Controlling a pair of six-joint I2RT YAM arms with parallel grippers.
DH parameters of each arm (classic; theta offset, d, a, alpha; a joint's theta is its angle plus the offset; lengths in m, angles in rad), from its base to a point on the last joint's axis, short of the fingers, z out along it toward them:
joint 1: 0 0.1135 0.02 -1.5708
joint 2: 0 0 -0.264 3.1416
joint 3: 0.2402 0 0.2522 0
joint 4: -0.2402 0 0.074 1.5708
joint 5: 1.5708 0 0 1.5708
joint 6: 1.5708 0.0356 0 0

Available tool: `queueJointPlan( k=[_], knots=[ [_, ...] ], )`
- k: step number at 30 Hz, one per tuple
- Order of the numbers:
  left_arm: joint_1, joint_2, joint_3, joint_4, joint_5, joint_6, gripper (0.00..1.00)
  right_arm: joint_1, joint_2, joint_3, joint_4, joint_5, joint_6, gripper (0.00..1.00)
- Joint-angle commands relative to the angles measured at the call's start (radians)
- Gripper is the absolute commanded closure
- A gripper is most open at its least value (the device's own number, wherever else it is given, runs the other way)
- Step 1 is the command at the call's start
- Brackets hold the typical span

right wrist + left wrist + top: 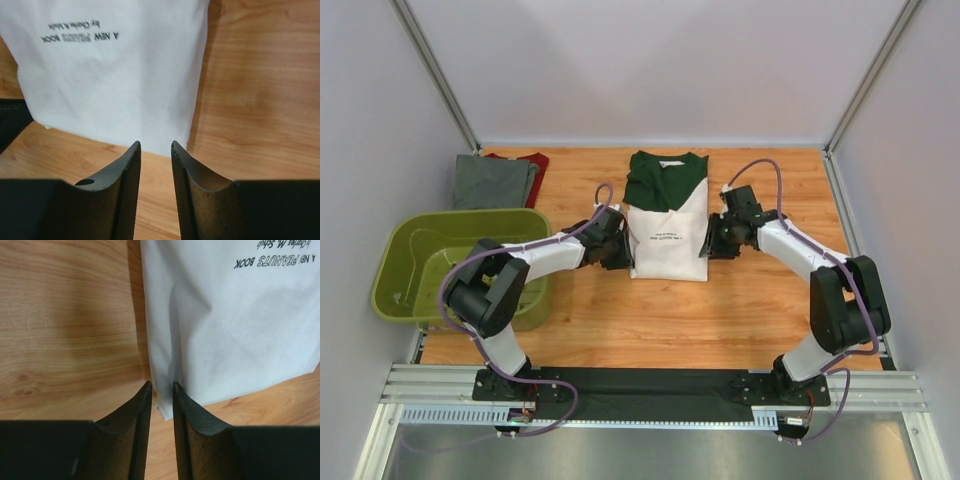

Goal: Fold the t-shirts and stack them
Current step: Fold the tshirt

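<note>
Well, from the top view the white t-shirt with its dark green collar lies folded into a neat rectangle at the far middle of the worktop, collar away from me. At the far left corner the grey t-shirt is folded too, and the dark red t-shirt peeks out from under its far right edge, so I take those two as already stacked. The olive basket sits near the left edge, just on the near side of that pile. My left tool is down at the white shirt's left edge and my right tool at its right edge, just beside the cloth.

In the left wrist view the left tool has its fingers narrowly apart. The white shirt's near left corner lies between the tips, and I don't see it clamped yet.

In the right wrist view the right tool is likewise at a narrow gap with bare wood showing through it. The shirt's side edge and printed lettering lie just ahead of the tips, and nothing is held.

My reading is that folding is done for the grey and red shirts, but only partly for the white one. What remains is to grip the white one by its near corners and fold its near end away from me, then set it on the grey-and-red pile at the far left without the fold falling open.
</note>
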Motion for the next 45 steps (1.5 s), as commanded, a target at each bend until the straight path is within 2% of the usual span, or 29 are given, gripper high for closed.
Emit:
queueJointPlan(
  k=[1,2,6,9,10,15,18,19,21,22,24,37,45],
  knots=[
    [-0.007,-0.017,-0.011,0.038,0.012,0.011,0.70,0.002,-0.014,-0.078,0.003,-0.041,0.017,0.65],
    [-0.007,-0.017,-0.013,0.041,0.011,0.009,0.71,0.002,-0.004,-0.084,0.007,-0.052,0.017,0.64],
    [-0.007,-0.014,-0.010,0.036,0.000,0.009,0.84,0.018,0.022,-0.081,0.015,-0.075,0.015,0.59],
    [-0.007,-0.016,-0.005,0.025,-0.012,0.010,0.99,0.030,0.032,-0.078,0.026,-0.076,0.017,0.56],
    [-0.007,-0.017,-0.005,0.025,-0.012,0.012,1.00,0.030,0.041,-0.076,0.026,-0.076,0.017,0.56],
    [-0.007,-0.026,-0.008,0.019,-0.029,0.023,1.00,0.030,0.078,-0.078,0.030,-0.076,0.011,0.58],
    [-0.007,-0.045,-0.016,0.018,-0.035,0.035,1.00,0.030,0.096,-0.082,0.023,-0.052,0.003,0.67],
    [-0.007,-0.055,-0.018,0.016,-0.035,0.037,1.00,0.030,0.108,-0.079,0.020,-0.041,0.001,0.74],
    [-0.007,-0.066,-0.025,0.016,-0.040,0.041,1.00,0.030,0.119,-0.073,0.007,-0.026,-0.011,0.82],
    [-0.007,-0.077,-0.028,0.018,-0.040,0.041,1.00,0.030,0.127,-0.073,0.006,-0.012,-0.012,0.92],
    [-0.007,-0.097,-0.045,0.019,-0.048,0.037,1.00,0.031,0.125,-0.075,-0.008,0.021,-0.015,1.00],
    [0.000,-0.155,-0.081,-0.007,-0.101,0.058,1.00,0.030,0.090,-0.090,-0.063,0.151,-0.023,1.00],
    [0.005,-0.203,-0.074,-0.051,-0.163,0.142,1.00,0.028,0.090,-0.082,-0.097,0.195,-0.035,1.00]
  ],
)
